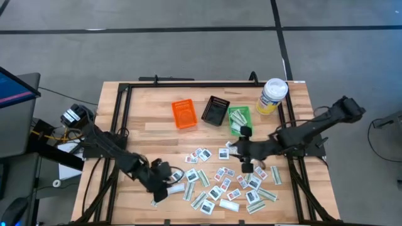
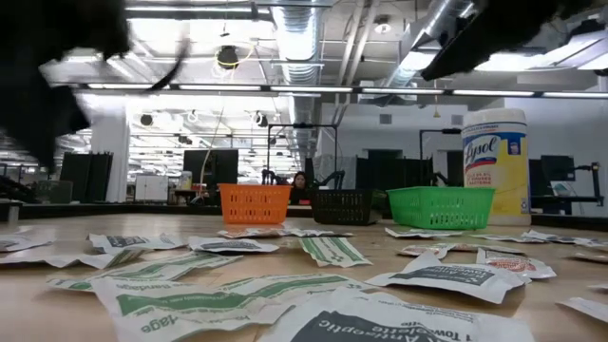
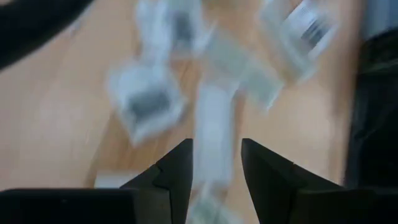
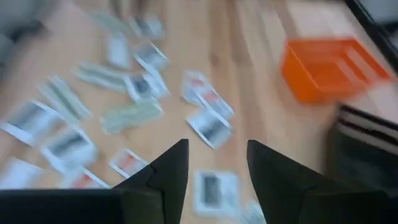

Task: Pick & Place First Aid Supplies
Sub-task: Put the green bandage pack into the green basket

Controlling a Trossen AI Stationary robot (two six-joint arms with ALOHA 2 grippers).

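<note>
A large open lab or workshop hall: exposed silver ceiling ducts [image 2: 313, 38] and strip lights hang overhead, rows of dark monitors [image 2: 211, 169] and workstations stand behind the pale wooden counter [image 1: 144, 119], above a grey concrete floor [image 1: 188, 53].

Left arm reaching low over the table [image 1: 138, 100], right arm held higher.
Left gripper [image 1: 164, 186] near the table's front-left area, fingers [image 3: 174, 177] parted, nothing clamped; right gripper [image 1: 244, 157] right of the table's centre, fingers [image 4: 166, 171] likewise spread.
</note>
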